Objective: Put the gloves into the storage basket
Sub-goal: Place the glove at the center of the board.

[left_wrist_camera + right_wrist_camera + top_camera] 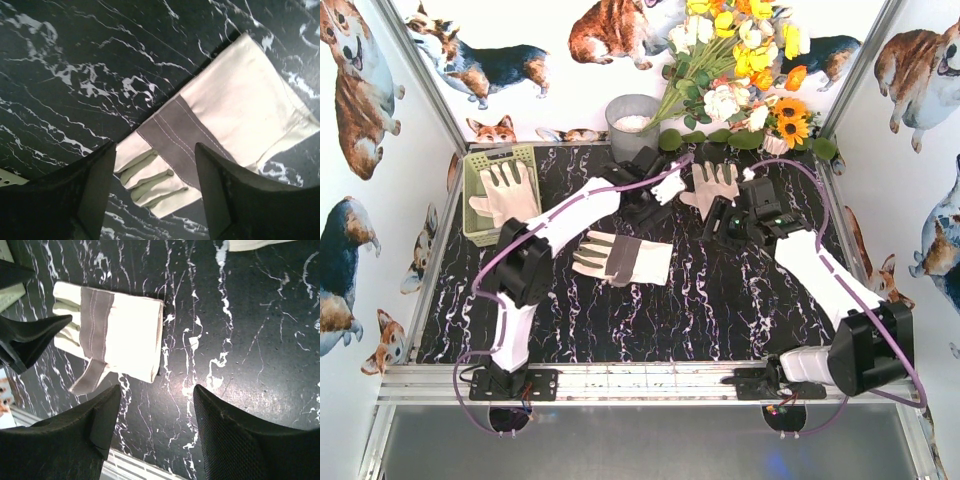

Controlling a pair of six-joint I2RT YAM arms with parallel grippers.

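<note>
- The black marbled table (720, 310) holds everything.
- The storage basket (472, 215) sits at its far left corner, with a first glove (508, 195) spread across its top.
- A banded glove (620, 258) lies flat mid-table; a third glove (712, 185) lies further back, near the right arm.
- The left gripper (156, 150) hangs over the banded glove, fingers apart, gripping nothing.
- The right gripper (157, 390) is spread wide over bare table.

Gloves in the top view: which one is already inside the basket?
The glove lying in the green basket at far left. The rest, such as the middle glove, lie on the black table.
</note>
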